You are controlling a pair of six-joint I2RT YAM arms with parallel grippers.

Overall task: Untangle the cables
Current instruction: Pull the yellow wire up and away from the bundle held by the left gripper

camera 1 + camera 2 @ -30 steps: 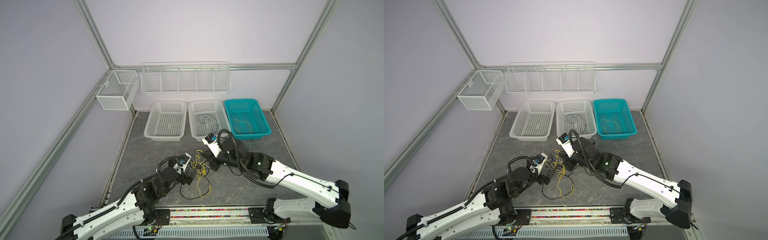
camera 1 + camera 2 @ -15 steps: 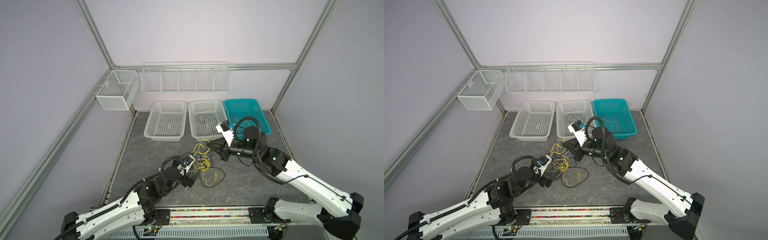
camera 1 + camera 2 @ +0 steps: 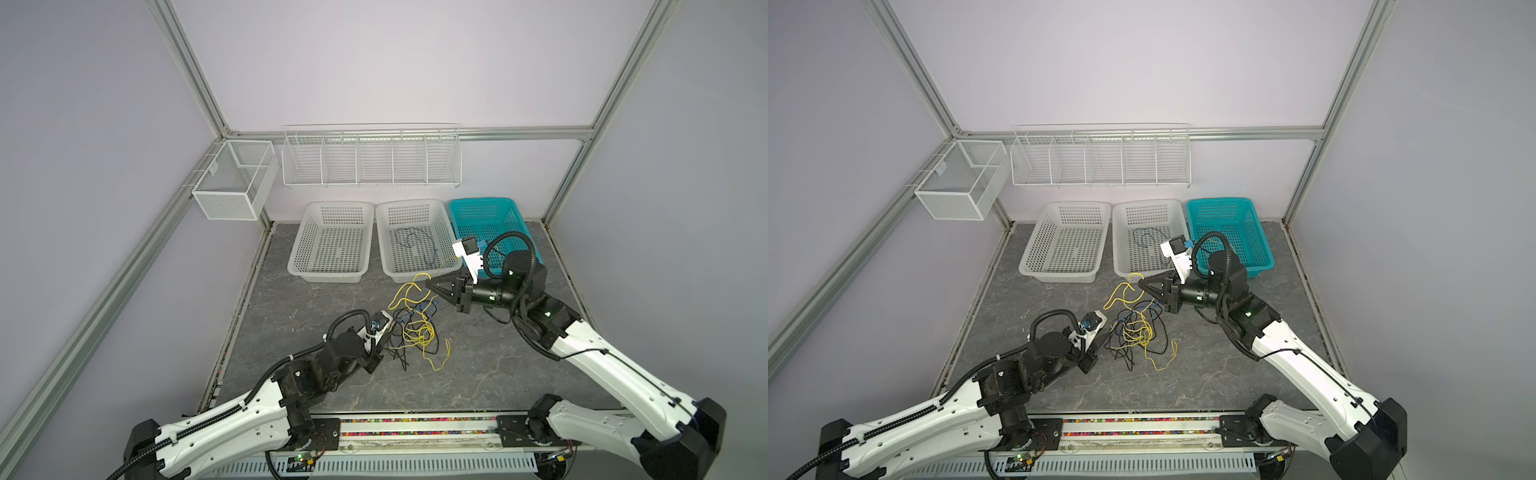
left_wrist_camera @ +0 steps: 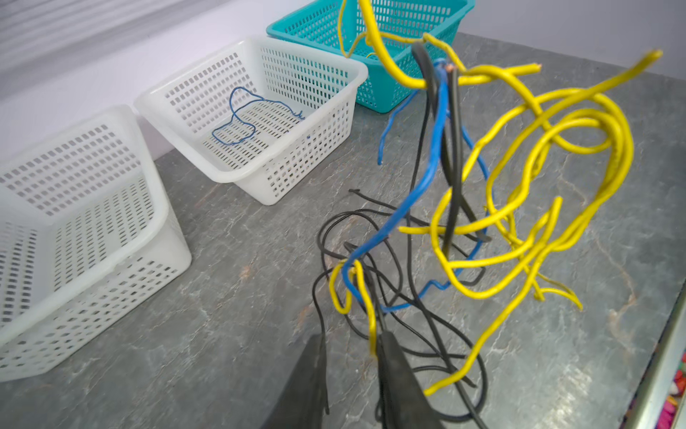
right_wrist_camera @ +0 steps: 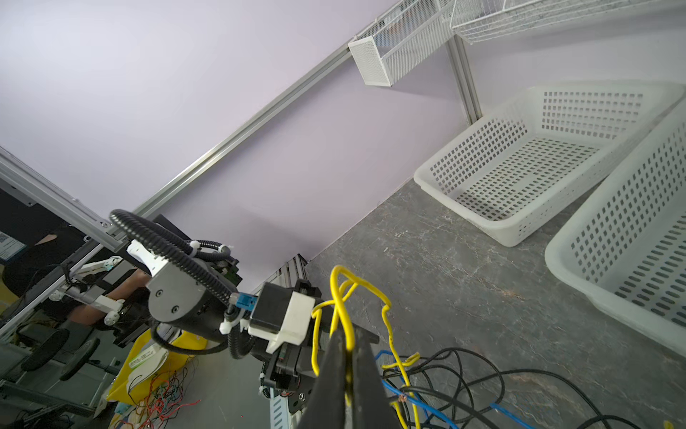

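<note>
Down front on the table, cables hang half lifted between two grippers.
Left gripper: fingers a sliver apart, yellow and black strands between them, nothing pinched. Right gripper is pressed tight on a yellow cable. Light, springy, slick wire, I'd judge: grab a free end clear of the knot. Beyond, one blue cable lies in a white basket.

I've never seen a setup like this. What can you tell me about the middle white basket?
The middle white basket is a rectangular tub of what looks like white plastic, walls and floor pierced with rows of small slots, rim smooth and rounded. It stands upright on the grey table, between a second white basket and a teal basket. A thin blue cable lies looped on its floor.
</note>
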